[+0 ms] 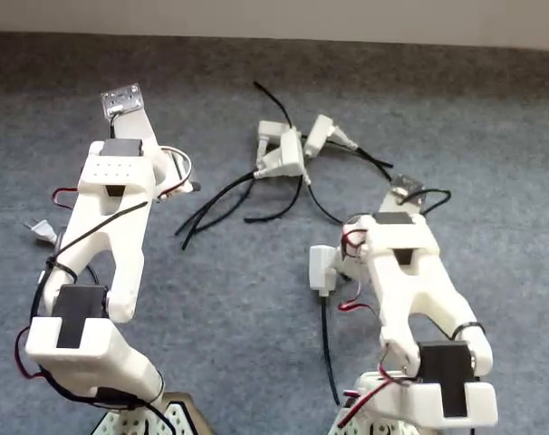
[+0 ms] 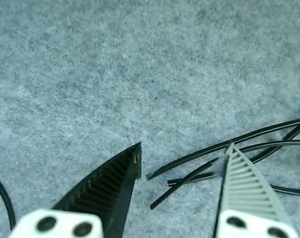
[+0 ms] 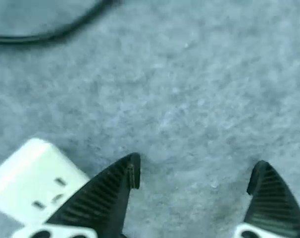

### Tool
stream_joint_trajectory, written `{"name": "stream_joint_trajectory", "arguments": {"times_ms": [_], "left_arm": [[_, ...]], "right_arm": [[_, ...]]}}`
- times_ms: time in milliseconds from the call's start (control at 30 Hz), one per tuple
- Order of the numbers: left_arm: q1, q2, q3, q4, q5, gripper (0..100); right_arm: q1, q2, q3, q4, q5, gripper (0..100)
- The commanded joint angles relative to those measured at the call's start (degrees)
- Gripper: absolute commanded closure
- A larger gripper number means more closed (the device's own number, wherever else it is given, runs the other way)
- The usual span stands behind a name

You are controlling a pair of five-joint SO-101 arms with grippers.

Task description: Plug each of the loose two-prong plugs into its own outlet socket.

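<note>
Grey carpet (image 1: 256, 308) covers the work surface. The single white outlet socket (image 1: 322, 268) is taken as reference. The right gripper (image 3: 197, 173) is held just beside it, jaws spread, nothing gripped. The left gripper (image 2: 182, 166) is held well apart from it, jaws likewise spread, with black cord ends (image 2: 160, 174) lying between them. A cluster of white sockets and plugs (image 1: 279, 156) lies beyond the outlet socket, apart from it. A small loose two-prong plug (image 1: 41, 232) lies farthest from it, past the left arm (image 1: 111, 236).

Risk: tangled cords may be dragged when a plug is lifted. The unfixed socket may be pushed away by misaligned prongs.

Receptacles: the reference socket's slots are seen empty. Occupancy within the cluster cannot be told.
</note>
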State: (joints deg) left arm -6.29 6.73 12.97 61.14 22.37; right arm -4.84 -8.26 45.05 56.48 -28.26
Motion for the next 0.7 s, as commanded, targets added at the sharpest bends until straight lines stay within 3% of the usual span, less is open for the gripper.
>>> {"name": "stream_joint_trajectory", "arguments": {"times_ms": [0,200,367,667], "left_arm": [[1.3,-2.7,-0.4,-1.1,0.4,74],[1.3,-2.7,-0.4,-1.1,0.4,74],[1.3,-2.7,-0.4,-1.1,0.4,74],[1.3,-2.7,0.0,-2.4,0.4,74]], "right_arm": [[4.1,-1.3,-0.6,-0.3,-0.4,65.6],[2.2,-2.2,-3.1,0.3,3.7,65.6],[-5.8,-7.3,-5.9,5.5,3.6,65.6],[-17.4,-9.3,-6.0,4.2,3.5,65.6]]}}
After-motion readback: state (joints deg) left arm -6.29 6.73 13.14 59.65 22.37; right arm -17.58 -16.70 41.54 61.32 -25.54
